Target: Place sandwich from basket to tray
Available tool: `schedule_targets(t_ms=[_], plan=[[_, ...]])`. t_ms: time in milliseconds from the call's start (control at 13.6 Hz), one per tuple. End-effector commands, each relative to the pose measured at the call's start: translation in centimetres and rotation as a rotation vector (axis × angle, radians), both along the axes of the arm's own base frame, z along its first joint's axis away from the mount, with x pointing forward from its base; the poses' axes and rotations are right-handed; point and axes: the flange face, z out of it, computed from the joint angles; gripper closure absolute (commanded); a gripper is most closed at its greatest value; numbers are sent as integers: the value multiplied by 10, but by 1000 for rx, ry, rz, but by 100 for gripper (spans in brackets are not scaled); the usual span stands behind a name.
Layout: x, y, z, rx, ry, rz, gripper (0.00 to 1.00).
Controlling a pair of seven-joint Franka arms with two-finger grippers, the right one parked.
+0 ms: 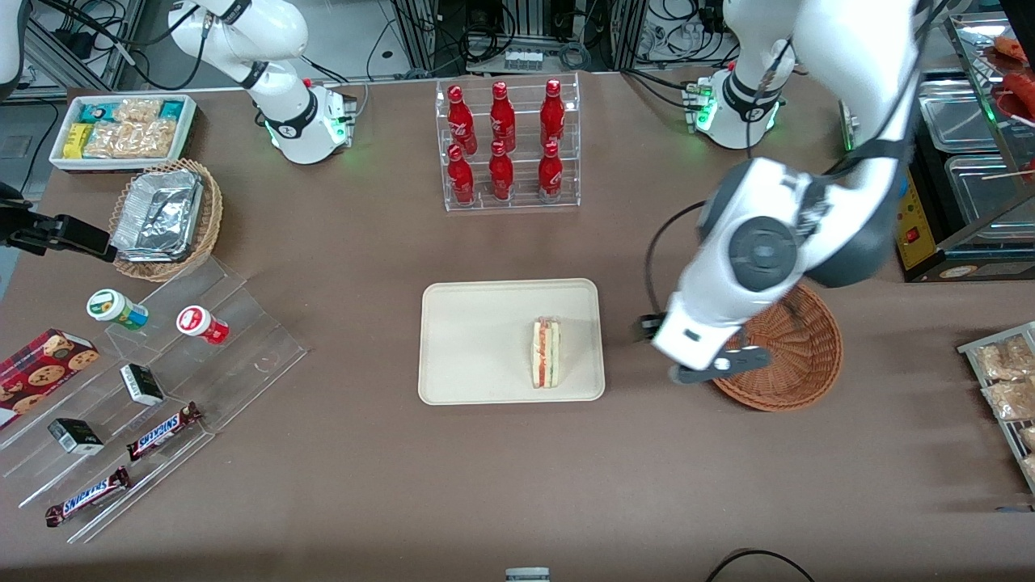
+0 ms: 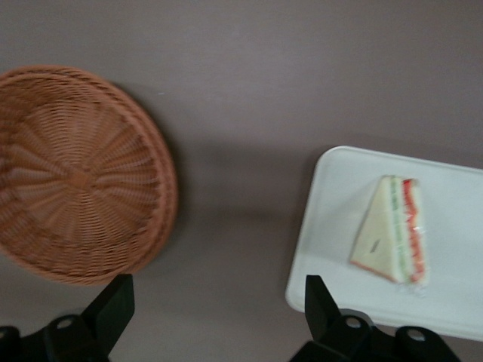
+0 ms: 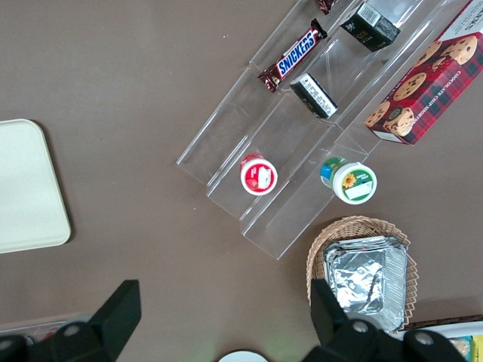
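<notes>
Two Snickers bars (image 1: 121, 461) lie nearest the front camera, on a stepped clear acrylic stand (image 1: 154, 388) toward the parked arm's end of the table, along with small dark boxes and two little lidded cups. Farther from the camera on that end sit a tan wicker basket with silver foil (image 1: 166, 218) and a white bin of snack packets (image 1: 123, 129).

At the middle of the brown table (image 1: 340, 242) lies the cream tray (image 1: 477, 339), and the sandwich (image 1: 546, 352) rests on it, close to the edge that faces the working arm, its striped filling edge showing. The reddish-brown basket (image 1: 796, 356) sits beside the tray toward the working arm's end, apart from it, with nothing in it.

Above the bare strip of table between tray and basket hangs the left arm's gripper (image 2: 215, 302). Its two dark fingers (image 2: 113, 305) stand spread wide apart with nothing between them.

A clear rack of six red bottles (image 1: 505, 145) stands farther from the camera than the tray.
</notes>
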Motion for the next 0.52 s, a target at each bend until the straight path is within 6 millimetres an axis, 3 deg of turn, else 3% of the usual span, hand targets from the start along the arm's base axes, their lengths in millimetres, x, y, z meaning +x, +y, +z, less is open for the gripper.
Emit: schedule_targets(t_ms=[0,221,443], plan=[[-11,48,32,-2,52,-45,0],[-21,98,62,5,78,-73,0],[-38,134,89,8,85,-124,0]])
